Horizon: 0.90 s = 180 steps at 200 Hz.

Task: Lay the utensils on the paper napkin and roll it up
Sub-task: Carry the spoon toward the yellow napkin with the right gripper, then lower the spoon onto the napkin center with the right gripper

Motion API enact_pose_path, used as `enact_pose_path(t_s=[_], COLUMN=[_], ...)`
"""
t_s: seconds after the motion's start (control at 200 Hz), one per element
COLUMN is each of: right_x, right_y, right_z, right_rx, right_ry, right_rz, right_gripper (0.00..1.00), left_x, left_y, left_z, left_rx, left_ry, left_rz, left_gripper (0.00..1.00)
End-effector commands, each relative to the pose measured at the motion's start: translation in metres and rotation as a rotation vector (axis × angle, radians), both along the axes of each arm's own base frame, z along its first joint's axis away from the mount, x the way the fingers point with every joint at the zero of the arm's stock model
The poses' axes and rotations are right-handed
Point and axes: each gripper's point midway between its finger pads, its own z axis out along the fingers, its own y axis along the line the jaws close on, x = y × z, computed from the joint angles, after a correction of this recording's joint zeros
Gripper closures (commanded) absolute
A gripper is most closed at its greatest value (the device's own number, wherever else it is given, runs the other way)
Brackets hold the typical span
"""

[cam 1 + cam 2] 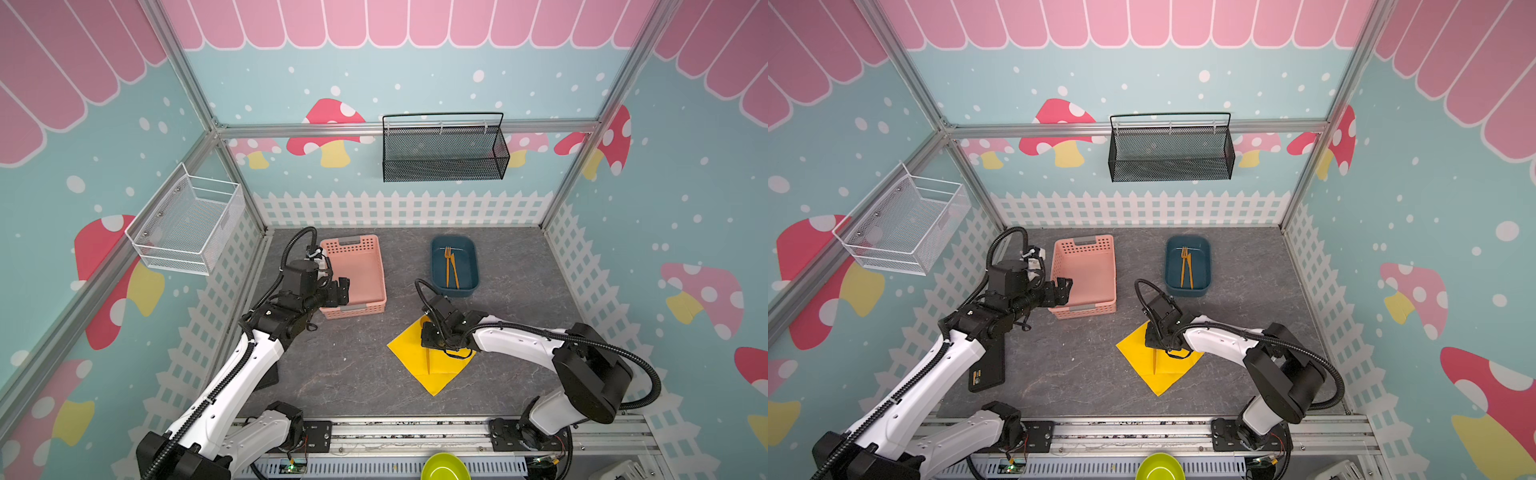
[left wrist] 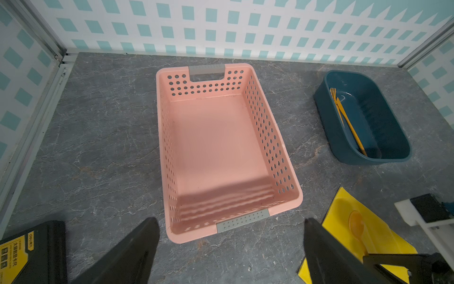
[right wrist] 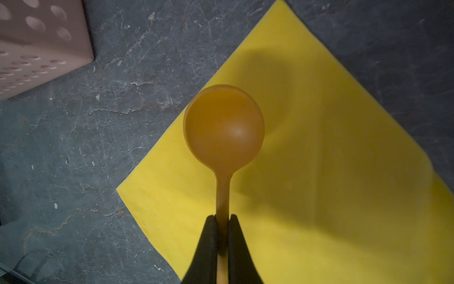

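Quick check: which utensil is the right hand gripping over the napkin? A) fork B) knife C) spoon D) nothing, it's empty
C: in the right wrist view the right hand is shut on the handle of the round-bowled spoon over the paper napkin, while in a top view the fork and knife lie in the blue tub.

White arms (image 1: 511, 345), black joints (image 1: 590, 376) — ribbed black cables (image 1: 206, 405).

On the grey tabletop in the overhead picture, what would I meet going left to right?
Flat black case with yellow label → pink slotted plastic basket → dark blue plastic tub. The yellow paper napkin overlaps the tub's span, so I leave it out.
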Motion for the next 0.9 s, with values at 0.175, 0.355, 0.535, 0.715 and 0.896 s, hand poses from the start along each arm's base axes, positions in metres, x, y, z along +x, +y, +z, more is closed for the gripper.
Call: enact_pose_path(t_s=[0.175, 0.355, 0.535, 0.715, 0.896], right_x=[-0.0039, -0.0020, 0.0005, 0.0018, 0.0042], right_y=[0.0043, 0.0043, 0.0066, 0.0051, 0.0053], right_z=[-0.0147, -0.0148, -0.0150, -0.0165, -0.0148], right_rx=[-0.003, -0.011, -0.011, -0.021, -0.021], right_ry=[0.022, 0.014, 0.013, 0.008, -0.004], right_rz=[-0.012, -0.013, -0.014, -0.021, -0.026], right_gripper=[0.96, 0.96, 0.96, 0.96, 0.96], left_x=[-0.0018, -0.0018, -0.0019, -0.0021, -0.0018], left_y=[0.0003, 0.0002, 0.0007, 0.0008, 0.0014], left_z=[-0.0030, -0.0030, -0.0022, -0.0019, -0.0020], left_rx=[0.000, -0.001, -0.001, 0.000, 0.003], left_ry=[0.014, 0.014, 0.012, 0.011, 0.010], left_rz=[0.002, 0.001, 0.003, 0.003, 0.006], left_gripper=[0.06, 0.07, 0.06, 0.07, 0.07])
